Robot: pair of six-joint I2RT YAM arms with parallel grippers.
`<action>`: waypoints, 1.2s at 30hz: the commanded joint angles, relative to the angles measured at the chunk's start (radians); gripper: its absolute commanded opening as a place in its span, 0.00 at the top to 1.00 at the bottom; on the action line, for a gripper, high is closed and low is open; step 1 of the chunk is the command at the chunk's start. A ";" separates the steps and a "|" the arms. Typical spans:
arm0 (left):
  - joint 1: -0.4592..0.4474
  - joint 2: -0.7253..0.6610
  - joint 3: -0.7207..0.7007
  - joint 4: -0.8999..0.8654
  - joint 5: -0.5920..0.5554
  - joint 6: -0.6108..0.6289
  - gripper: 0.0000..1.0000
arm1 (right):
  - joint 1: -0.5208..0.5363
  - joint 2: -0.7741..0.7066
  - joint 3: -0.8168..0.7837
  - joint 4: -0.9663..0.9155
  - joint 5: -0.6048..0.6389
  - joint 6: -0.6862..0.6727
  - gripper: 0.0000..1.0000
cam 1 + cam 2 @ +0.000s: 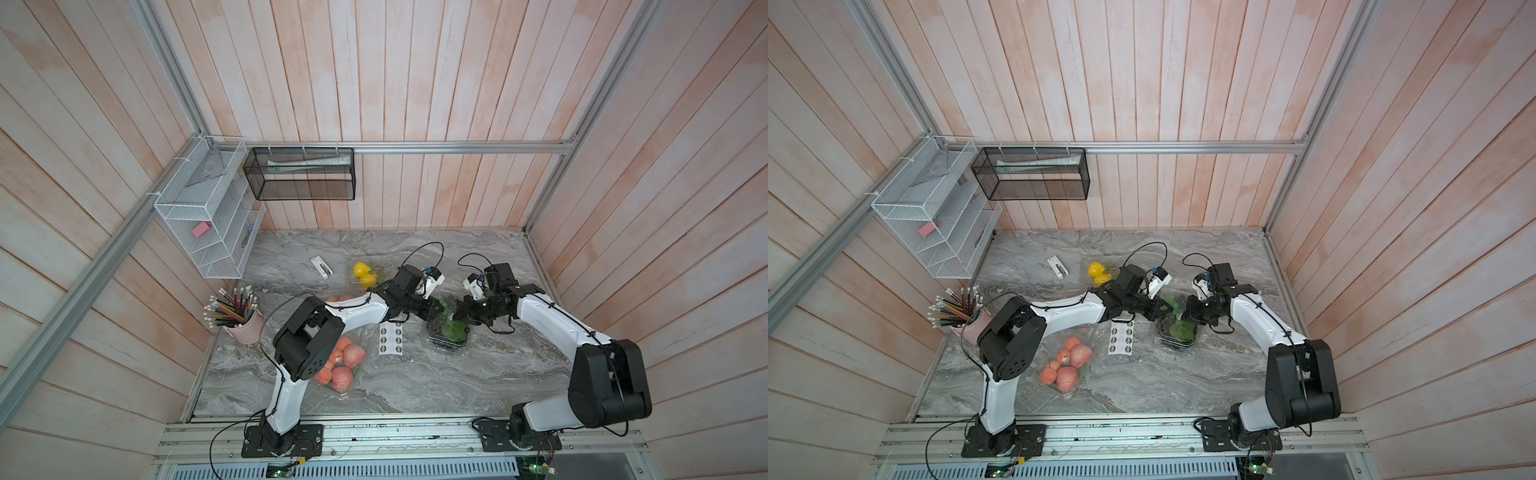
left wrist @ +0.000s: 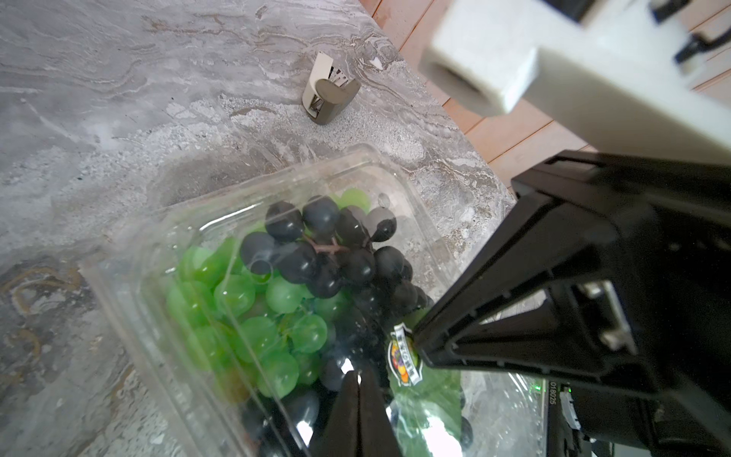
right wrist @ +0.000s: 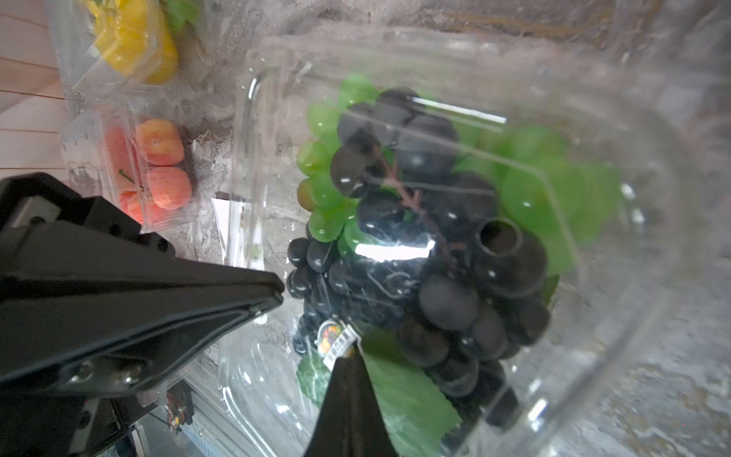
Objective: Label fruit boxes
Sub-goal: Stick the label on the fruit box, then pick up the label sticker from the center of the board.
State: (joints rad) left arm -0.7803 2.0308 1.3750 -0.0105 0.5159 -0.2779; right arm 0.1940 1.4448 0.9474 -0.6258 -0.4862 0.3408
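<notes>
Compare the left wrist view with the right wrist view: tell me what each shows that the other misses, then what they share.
Only the left wrist view: a small beige device on the marble table.
Only the right wrist view: the yellow fruit box, an apple box and a white sheet's edge.
Both: the grape box with green and dark grapes, a round sticker at the tip of the shut right claw, and the shut left claw beside it.
</notes>
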 commanded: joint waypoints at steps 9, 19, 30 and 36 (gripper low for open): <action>0.068 -0.159 -0.072 -0.096 0.004 -0.041 0.84 | 0.062 -0.072 0.148 -0.196 0.168 0.030 0.98; 0.286 -0.416 -0.260 -0.214 -0.020 -0.033 0.65 | 0.398 0.104 0.438 -0.278 0.367 0.322 0.45; 0.538 -0.560 -0.367 -0.254 0.035 -0.010 0.62 | 0.637 0.375 0.589 -0.232 0.434 0.493 0.25; 0.598 -0.588 -0.388 -0.245 0.067 -0.010 0.61 | 0.677 0.506 0.634 -0.248 0.446 0.521 0.22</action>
State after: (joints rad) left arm -0.1928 1.4673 1.0042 -0.2478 0.5491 -0.3073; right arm 0.8612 1.9179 1.5562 -0.8444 -0.0727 0.8219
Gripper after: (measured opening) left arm 0.385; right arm 0.776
